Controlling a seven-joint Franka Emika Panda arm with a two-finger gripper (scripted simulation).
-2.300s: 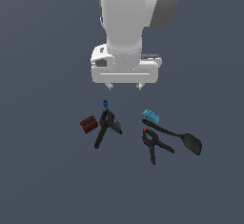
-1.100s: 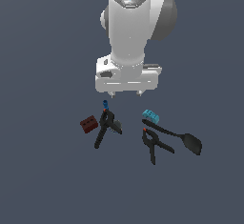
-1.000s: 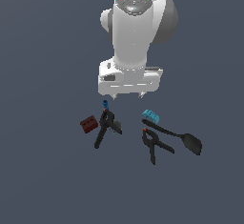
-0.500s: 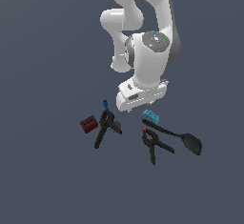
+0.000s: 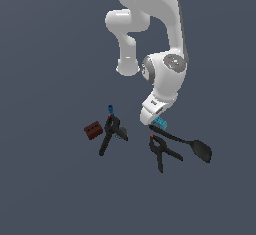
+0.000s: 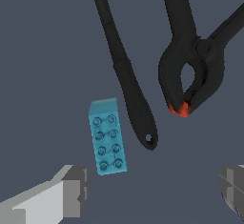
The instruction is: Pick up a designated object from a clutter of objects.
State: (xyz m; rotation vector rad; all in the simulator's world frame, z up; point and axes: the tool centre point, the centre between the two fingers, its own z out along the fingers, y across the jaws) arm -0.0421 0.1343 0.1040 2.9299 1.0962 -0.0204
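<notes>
Cyan brick (image 6: 107, 137) near 1 finger (image 6: 66, 192); jaws wide, not touching it.

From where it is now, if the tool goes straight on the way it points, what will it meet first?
Probably the bare floor. The open tool has the cyan brick just inside one finger, with the spatula handle beside the brick, so that finger may meet the brick's end first. Depth is unclear.

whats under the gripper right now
The cyan brick lies studs up below the open gripper, beside the spatula handle. In the exterior view the hand covers most of the brick.
</notes>
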